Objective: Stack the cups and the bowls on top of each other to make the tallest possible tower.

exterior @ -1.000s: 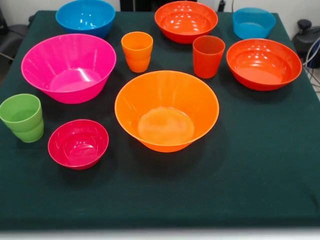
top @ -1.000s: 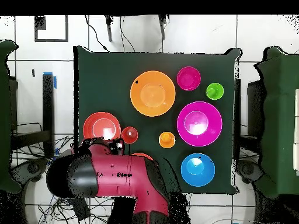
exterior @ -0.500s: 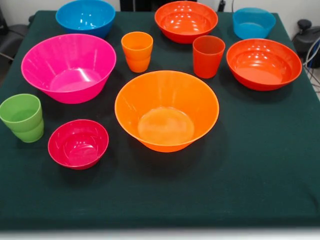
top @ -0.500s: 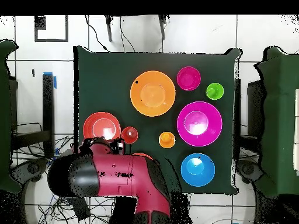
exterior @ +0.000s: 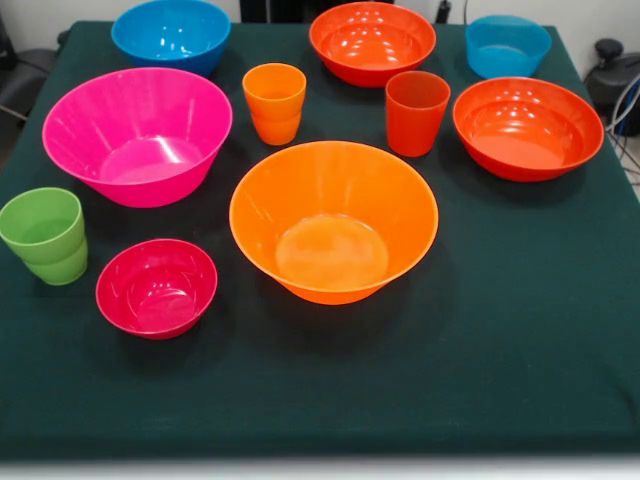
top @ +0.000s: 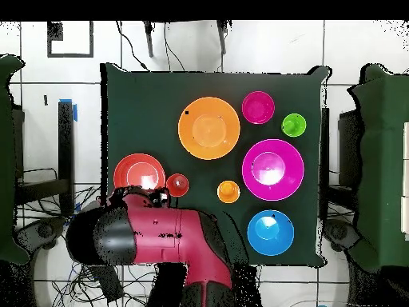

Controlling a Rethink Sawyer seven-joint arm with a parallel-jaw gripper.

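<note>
Nothing is stacked; every piece stands alone on the dark green cloth. The widest orange bowl (exterior: 333, 225) sits in the middle, with the pink bowl (exterior: 137, 135) to its left. A crimson bowl (exterior: 156, 287) and the light green cup (exterior: 43, 235) stand at the front left. Behind the middle are the orange cup (exterior: 274, 103) and red-orange cup (exterior: 417, 112). Two red-orange bowls (exterior: 528, 128) (exterior: 372, 42) and two blue bowls (exterior: 171, 33) (exterior: 507, 45) line the back and right. The front view shows no gripper. In the overhead view the red arm (top: 160, 236) ends in a dark gripper (top: 142, 194) beside a red-orange bowl (top: 140, 174).
The table's cloth (exterior: 520, 340) ends at a pale front edge. Cables and black equipment (exterior: 610, 70) lie off the right side. In the overhead view the arm covers the table's bottom left corner.
In the overhead view the arm has shifted slightly at the table's robot side. None of the cups or bowls has moved.
</note>
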